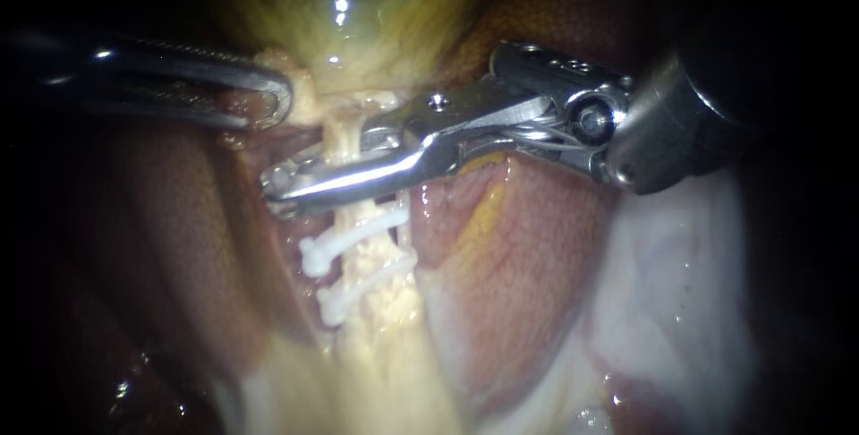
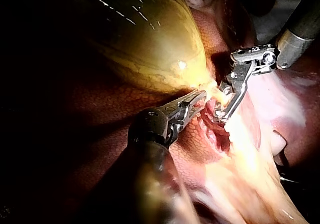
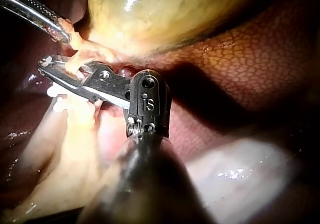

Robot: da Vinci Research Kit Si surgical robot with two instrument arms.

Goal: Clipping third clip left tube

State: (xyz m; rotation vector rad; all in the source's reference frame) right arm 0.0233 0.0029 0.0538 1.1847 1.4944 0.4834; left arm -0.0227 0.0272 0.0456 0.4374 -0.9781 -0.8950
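Reddish-brown liver (image 1: pixel 170 238) as the backdrop pretty much edge to edge, with the yellow-green gallbladder (image 1: pixel 358 5) glistening at top centre of the endoscope frame.

Coming in from the left edge, upper left of frame: left instrument (image 1: pixel 273 99), jaws pinched tight on the gallbladder right at its narrow lower end, a bit of pinkish tissue bunched at the tips. Same grip visible from the right wrist camera.

Dropping from that narrow end straight down the middle of the frame: pale cream tube (image 1: pixel 380 319). Wearing two white clips (image 1: pixel 344 243) just below centre, one above the other, both slanted across it and close together.

Entering from the right edge: right instrument (image 1: pixel 282 184), reaching leftward across the tube just above the upper clip. Jaws narrow, closed down on the tube from both sides, only a thin slit between them, tips poking out past the tube's left side. Near the left instrument's tips but not touching.

Whitish, wet tissue (image 1: pixel 671 265) over at lower right.
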